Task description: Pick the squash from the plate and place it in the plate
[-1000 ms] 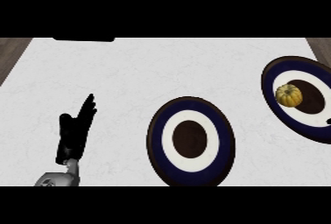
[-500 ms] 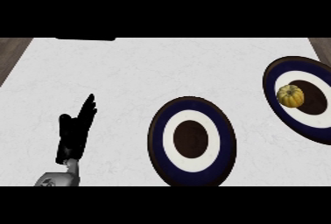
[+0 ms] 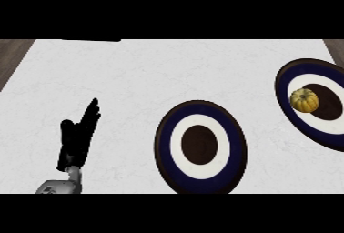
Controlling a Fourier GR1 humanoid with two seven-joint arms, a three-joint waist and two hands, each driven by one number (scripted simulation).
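Head view showed a white, faintly marbled surface [image 3: 168, 68] with two round plates on it. The nearer plate [image 3: 201, 146] sat at about five o'clock from the middle of the view; it had a dark blue rim, a white ring and a dark brown centre, and nothing lay on it. The second plate [image 3: 316, 109], of the same pattern, lay at three o'clock and was cut off by the view's right edge. The squash [image 3: 304, 99], yellow and ribbed, rested on this far plate, at the left side of its dark centre where that met the white ring. The two plates were near each other but apart.

The left hand [image 3: 75, 139] showed at eight o'clock, well apart from both plates, resting open with its fingers straight and close together, pointing up toward one o'clock, holding nothing. Its grey forearm [image 3: 62, 185] entered from the lower edge. The right hand was out of the view.
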